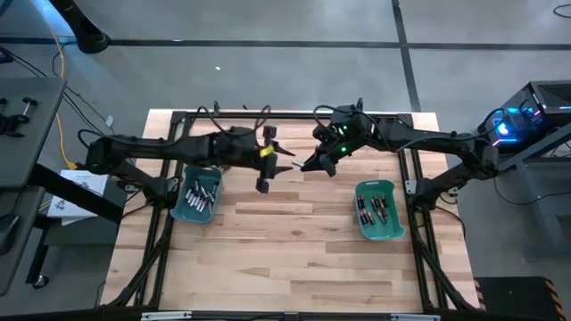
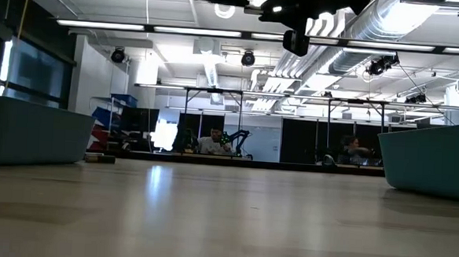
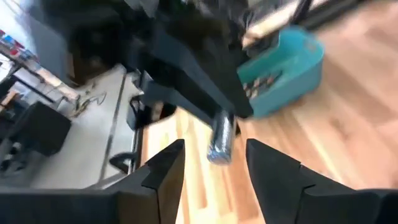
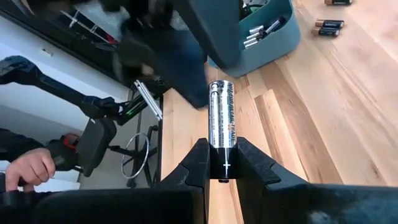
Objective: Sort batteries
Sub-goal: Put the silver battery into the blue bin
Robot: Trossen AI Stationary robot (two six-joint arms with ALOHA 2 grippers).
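The right end effector (image 4: 224,163) grips 1 silvery battery (image 4: 222,113) by its end above the surface (image 1: 294,241); its long axis points straight out from the fingers. The left end effector (image 3: 214,171) is open just beside it.

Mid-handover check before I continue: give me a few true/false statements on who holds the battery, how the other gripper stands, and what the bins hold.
1. The right gripper is shut on a silvery battery. True.
2. The left gripper clamps that battery. False: its fingers stand open, clear of it on both sides.
3. Both teal bins are empty. False: the left bin and the right bin each hold batteries.
4. Both grippers meet above the table, between the bins. True.
5. Loose dark batteries lie on the wood. True.
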